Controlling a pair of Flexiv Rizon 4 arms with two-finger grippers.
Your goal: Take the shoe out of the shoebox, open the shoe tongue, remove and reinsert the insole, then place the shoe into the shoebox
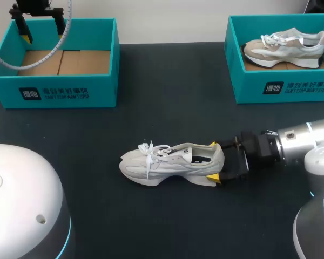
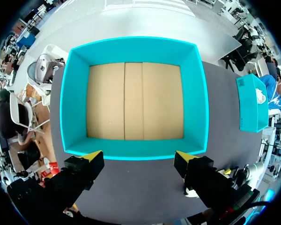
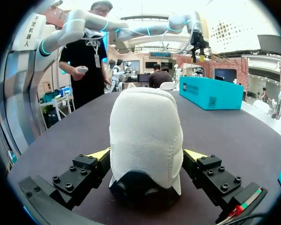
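Observation:
A pale grey-white shoe point(image 1: 170, 163) lies on its sole mid-table, toe to the left, laces tied, dark insole visible in its opening. My right gripper point(image 1: 214, 161) is open at the heel, one yellow tip on each side. The right wrist view shows the heel point(image 3: 145, 136) filling the space between the fingers point(image 3: 99, 154), close to both. My left gripper point(image 1: 41, 27) hangs open above the empty teal shoebox point(image 1: 54, 86) at the back left. Its wrist view looks straight down into this shoebox point(image 2: 136, 42), with the gripper point(image 2: 139, 159) over the near wall.
A second teal shoebox point(image 1: 283, 86) at the back right holds another pale shoe point(image 1: 283, 46). Dark tabletop point(image 1: 167, 108) lies between the boxes and around the shoe. My arms' white bases fill the near corners point(image 1: 21, 205).

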